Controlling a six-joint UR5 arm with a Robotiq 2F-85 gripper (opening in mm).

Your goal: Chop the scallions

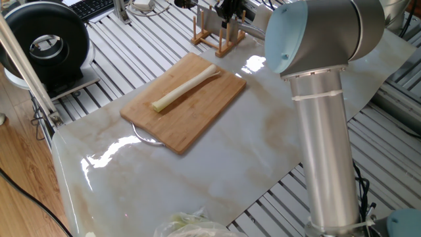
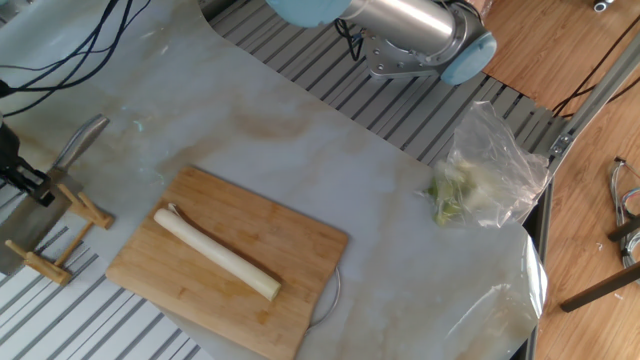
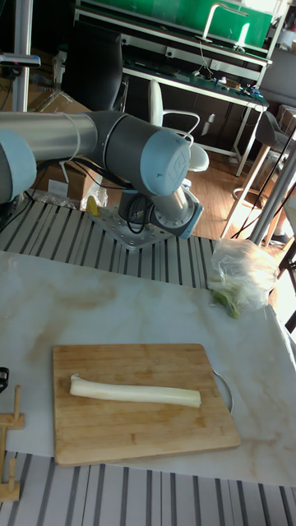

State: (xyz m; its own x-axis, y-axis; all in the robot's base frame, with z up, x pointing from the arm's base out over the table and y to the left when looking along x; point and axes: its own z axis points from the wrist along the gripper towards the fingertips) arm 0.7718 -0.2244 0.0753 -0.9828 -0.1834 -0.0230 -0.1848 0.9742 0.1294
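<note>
Over at the wooden rack [image 2: 45, 240], the gripper [image 2: 18, 172] sat on the knife [image 2: 70, 152], though its grip couldn't be made out. Lifting it straight out of the rack would keep the blade square for the scallion [image 1: 184, 87] on the board [image 1: 197, 112].

Apart from the UR logo on the arm's blue joint cap, no words, labels, brands or numbers can be read in any of the views, on the objects or the robot.

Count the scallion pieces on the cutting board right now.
1. A single whole scallion lies diagonally across the middle of the cutting board, still uncut. No loose chunks show in any view.
</note>
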